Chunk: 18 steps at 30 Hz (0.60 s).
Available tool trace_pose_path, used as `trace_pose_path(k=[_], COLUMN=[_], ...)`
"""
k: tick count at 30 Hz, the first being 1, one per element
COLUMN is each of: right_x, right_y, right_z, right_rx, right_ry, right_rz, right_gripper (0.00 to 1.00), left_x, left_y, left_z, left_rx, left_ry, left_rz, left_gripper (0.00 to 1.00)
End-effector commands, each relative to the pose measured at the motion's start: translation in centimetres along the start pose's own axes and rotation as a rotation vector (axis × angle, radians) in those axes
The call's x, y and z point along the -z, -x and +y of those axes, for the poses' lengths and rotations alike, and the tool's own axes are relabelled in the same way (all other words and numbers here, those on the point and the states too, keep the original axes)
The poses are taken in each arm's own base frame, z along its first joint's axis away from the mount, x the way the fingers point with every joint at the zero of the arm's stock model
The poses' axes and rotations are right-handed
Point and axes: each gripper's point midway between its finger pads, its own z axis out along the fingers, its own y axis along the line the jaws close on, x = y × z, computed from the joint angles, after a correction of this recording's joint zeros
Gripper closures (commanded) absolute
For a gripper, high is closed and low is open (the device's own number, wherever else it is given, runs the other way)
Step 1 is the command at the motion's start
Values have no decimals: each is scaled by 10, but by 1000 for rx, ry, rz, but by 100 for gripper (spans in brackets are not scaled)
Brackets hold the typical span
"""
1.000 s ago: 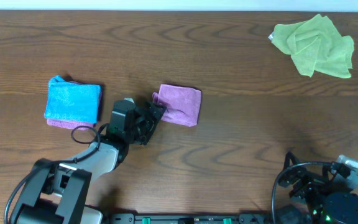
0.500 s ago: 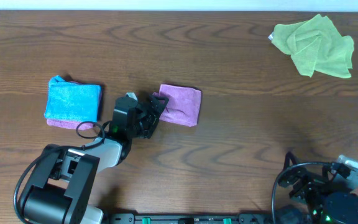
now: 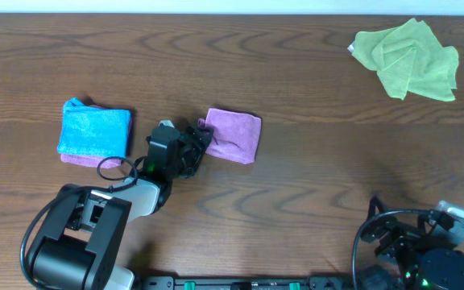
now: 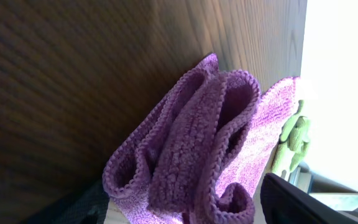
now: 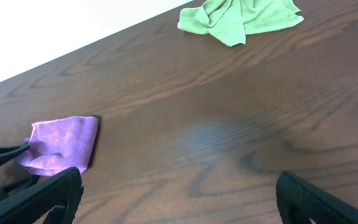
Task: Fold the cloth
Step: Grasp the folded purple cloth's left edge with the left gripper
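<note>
Overhead: purple cloth (image 3: 234,135) lies folded, roughly square, just left of frame centre on the wood table (image 3: 312,185). Left gripper (image 3: 198,140) sits at the cloth's left edge, touching it.

Left wrist view: the cloth's near edge is bunched into upright folds that fill mid-frame. The 2 fingers (image 4: 309,200) show only as dark shapes at the bottom corners. They stand wide apart, 1 each side of the bunch, and read as open rather than clamped.

Right gripper (image 5: 179,177) is at lower right of the overhead frame, well apart from every cloth. Its fingers are spread wide over bare wood, holding nothing.

Blue cloth (image 3: 95,130) is at left of frame, folded, on top of a pinkish layer (image 3: 79,159) that shows along its lower edge. Green cloth (image 3: 409,58) lies crumpled in the upper right corner.
</note>
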Motion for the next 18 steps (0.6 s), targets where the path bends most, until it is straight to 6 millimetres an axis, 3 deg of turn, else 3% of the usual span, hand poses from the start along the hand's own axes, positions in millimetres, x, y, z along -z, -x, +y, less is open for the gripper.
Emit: trace_pose_path(k=[1,9,18], right_x=[0,0,0], right_y=[1,1,1], right_z=[-2,-2,-2], right_rx=[-17,-17,-17], right_ry=[-14,-14,-14], right_rz=[-7,-7,-7], right_gripper=[1,1,1], left_x=[-6,-19,-30], left_y=[1,-3,-7], left_z=[30,33,42], left_rx=[14,10,4], left_ry=[95,113,122], left_rz=[-30,-7,22], left_gripper=[19,19,43])
